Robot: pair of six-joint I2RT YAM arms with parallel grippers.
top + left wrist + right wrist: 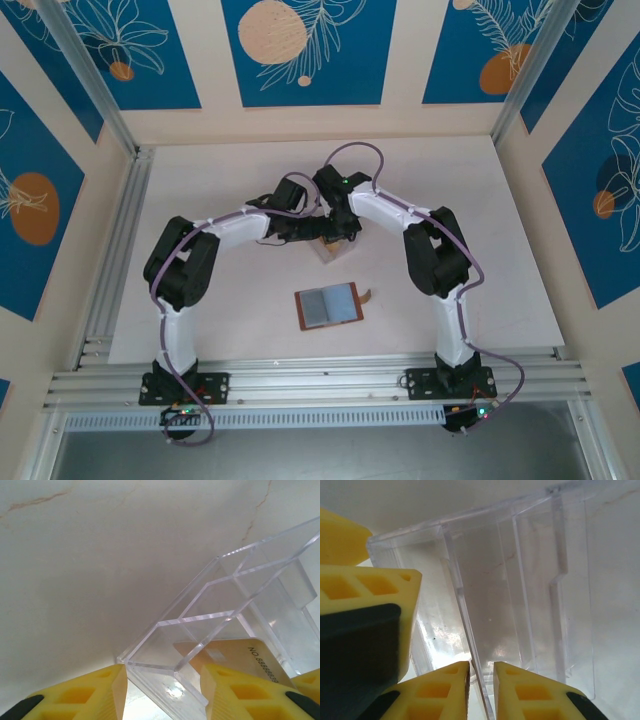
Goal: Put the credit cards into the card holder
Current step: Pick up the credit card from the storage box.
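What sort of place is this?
Probably a robotics test booth: two white-and-black robot arms bolted to a silver aluminium rail frame, a white tabletop, and blue leaf-patterned wall panels enclosing it.

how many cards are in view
1: a tan card, seen through the clear box wall in the left wrist view. Others may be hidden.
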